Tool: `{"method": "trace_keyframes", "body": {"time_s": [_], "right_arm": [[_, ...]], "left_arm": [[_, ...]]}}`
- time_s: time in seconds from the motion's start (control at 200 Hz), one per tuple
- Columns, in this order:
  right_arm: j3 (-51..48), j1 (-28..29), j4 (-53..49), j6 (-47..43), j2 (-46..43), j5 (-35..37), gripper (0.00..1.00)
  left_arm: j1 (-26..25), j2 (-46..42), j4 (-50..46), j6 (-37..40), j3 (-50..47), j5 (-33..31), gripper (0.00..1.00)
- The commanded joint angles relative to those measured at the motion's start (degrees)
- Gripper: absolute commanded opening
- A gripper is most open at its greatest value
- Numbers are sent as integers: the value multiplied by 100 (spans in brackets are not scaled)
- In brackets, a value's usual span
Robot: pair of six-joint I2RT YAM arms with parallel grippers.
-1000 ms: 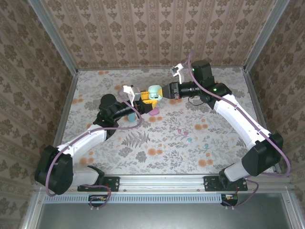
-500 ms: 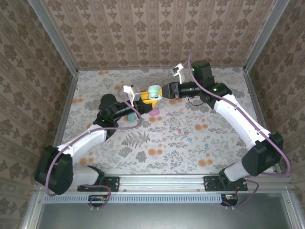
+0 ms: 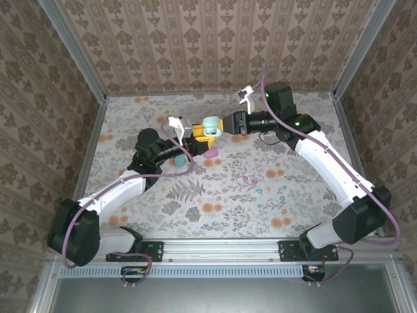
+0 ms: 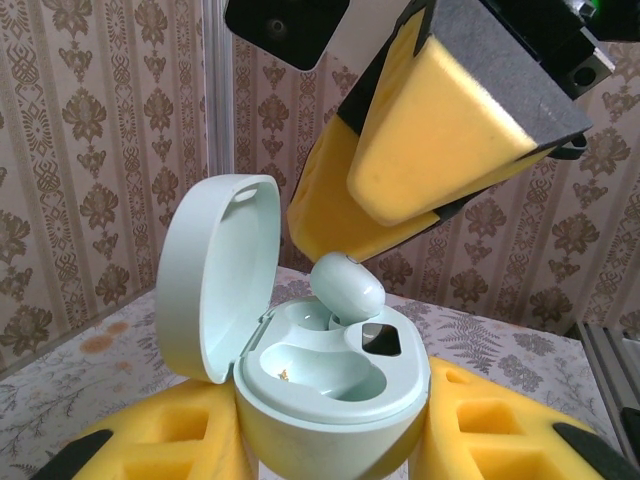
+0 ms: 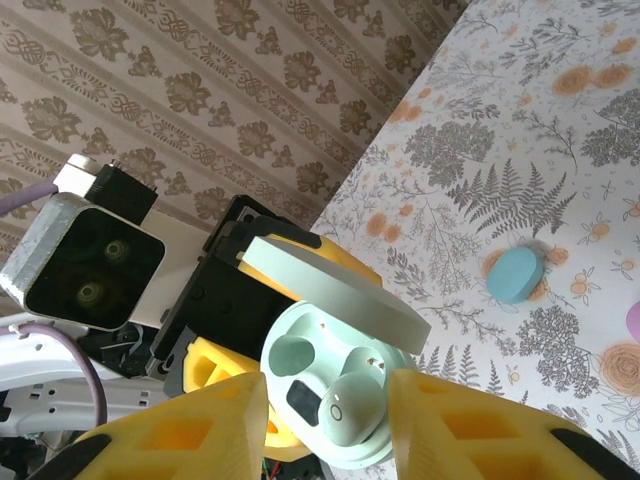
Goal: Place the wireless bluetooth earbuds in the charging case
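The step in hand is seating a bud. The left pincer [image 4: 335,445] is closed on the mint charging case [image 4: 330,390], holding it upright above the far middle of the table [image 3: 215,195] with its lid [image 4: 215,275] swung open. The right pincer [image 5: 328,400] reaches in from the right. Its yellow pads are narrowly parted on either side of a mint earbud [image 4: 347,284]. A gap shows on one side of the bud, so it does not look pinched.

The bud stands in the case's right-hand well, tilted and proud of the rim, so it is probably not fully home. The well beside it looks empty.

Next, the bud likely needs a light push straight down until it sits flush. The right pincer should then draw back without catching the bud or the lid, while the left keeps the case level.

After that there is a second bud to fetch. Four loose earbuds [image 3: 258,191] — pink, mint and blue — lie on the table, near and to the right. Only the mint one matches this case, and it is small, so the pick calls for a careful, narrow grasp.
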Motion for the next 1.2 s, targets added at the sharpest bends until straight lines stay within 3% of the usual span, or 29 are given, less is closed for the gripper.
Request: {"method": "trace_keyframes", "body": {"time_s": [0.0, 0.28, 1.195], "right_arm": [[129, -17, -134, 65, -158, 90, 34], [122, -7, -171, 118, -83, -35, 25], [236, 22, -203, 191, 120, -9, 26]], "left_arm": [[20, -51, 131, 36, 236, 22, 31], [11, -50, 119, 44, 245, 11, 31], [2, -52, 91, 88, 245, -1, 31]]}}
